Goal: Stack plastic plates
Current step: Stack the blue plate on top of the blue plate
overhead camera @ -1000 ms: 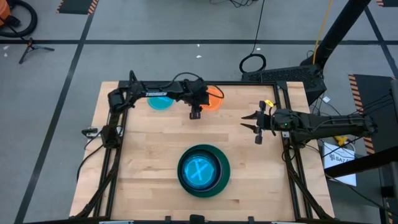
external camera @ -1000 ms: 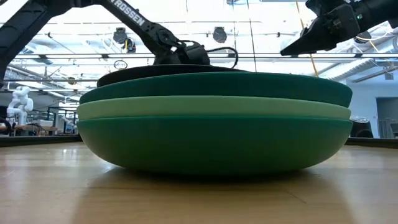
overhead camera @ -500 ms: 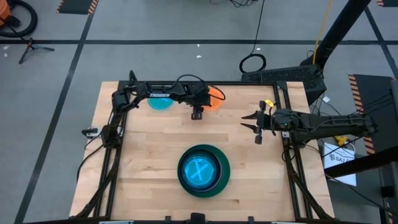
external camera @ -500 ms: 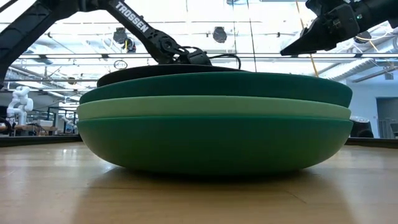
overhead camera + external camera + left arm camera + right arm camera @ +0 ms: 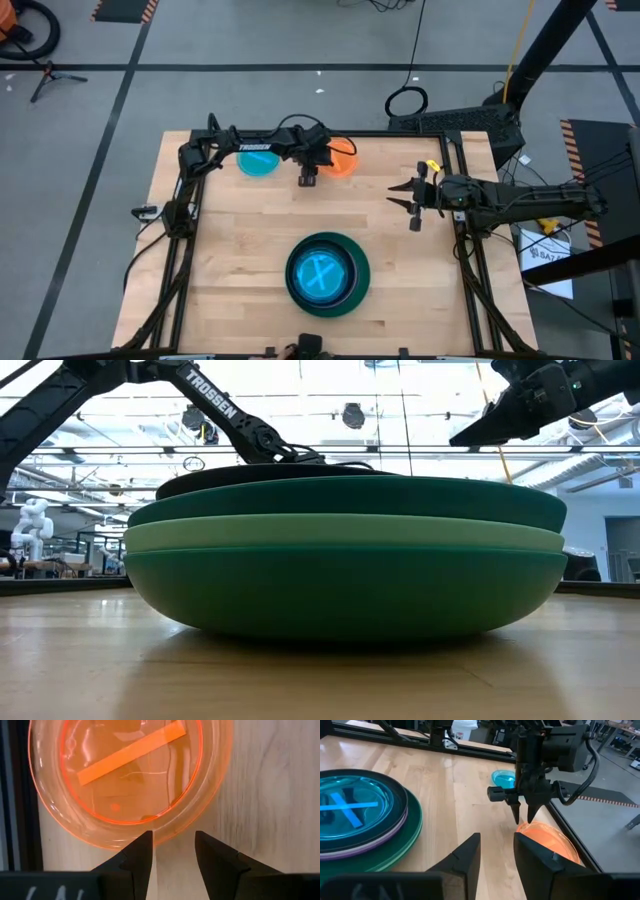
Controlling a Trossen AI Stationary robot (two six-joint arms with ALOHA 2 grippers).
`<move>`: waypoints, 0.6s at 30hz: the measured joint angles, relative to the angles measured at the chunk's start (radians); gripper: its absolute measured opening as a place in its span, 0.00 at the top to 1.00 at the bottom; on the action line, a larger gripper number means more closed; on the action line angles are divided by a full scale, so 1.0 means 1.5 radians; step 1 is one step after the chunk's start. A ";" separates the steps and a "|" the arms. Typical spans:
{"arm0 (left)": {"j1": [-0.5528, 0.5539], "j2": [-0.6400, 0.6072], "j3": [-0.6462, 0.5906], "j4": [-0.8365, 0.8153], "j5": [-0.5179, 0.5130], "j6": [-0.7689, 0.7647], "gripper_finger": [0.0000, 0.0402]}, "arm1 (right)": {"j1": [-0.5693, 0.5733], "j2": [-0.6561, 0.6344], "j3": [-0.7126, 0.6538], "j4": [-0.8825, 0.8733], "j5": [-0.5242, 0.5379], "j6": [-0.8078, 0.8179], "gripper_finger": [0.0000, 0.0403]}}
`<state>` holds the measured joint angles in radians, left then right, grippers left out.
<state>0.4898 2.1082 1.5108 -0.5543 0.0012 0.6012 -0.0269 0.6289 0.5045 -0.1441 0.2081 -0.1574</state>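
Plates: stack (image 5: 327, 274) mid-bench, cyan one topmost, lower layers mostly hidden. Orange plate (image 5: 125, 775) partly cut off; left gripper (image 5: 172, 851) parted at its rim, empty. Right gripper (image 5: 405, 201) open, idle.

This is a robotics lab or industrial test hall. The wooden table (image 5: 250, 240) stands on a grey concrete floor (image 5: 300, 40) marked with black tape lines and hazard-striped mats (image 5: 125, 8). Level across the tabletop, high ceiling trusses (image 5: 400, 452), hanging lamps (image 5: 352, 415) and a white humanoid robot (image 5: 32, 525) show beyond.
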 joint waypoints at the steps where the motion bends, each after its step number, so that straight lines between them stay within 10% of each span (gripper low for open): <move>1: 0.000 0.000 0.000 0.000 0.000 0.000 0.62 | 0.000 0.000 0.000 0.001 0.000 0.000 0.73; 18: 0.055 -0.012 0.119 -0.296 0.000 -0.128 0.62 | 0.000 0.000 0.000 -0.004 0.000 0.004 0.73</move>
<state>0.5720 2.0907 1.6886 -0.9985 0.0018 0.4090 -0.0265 0.6289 0.5045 -0.1507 0.2081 -0.1509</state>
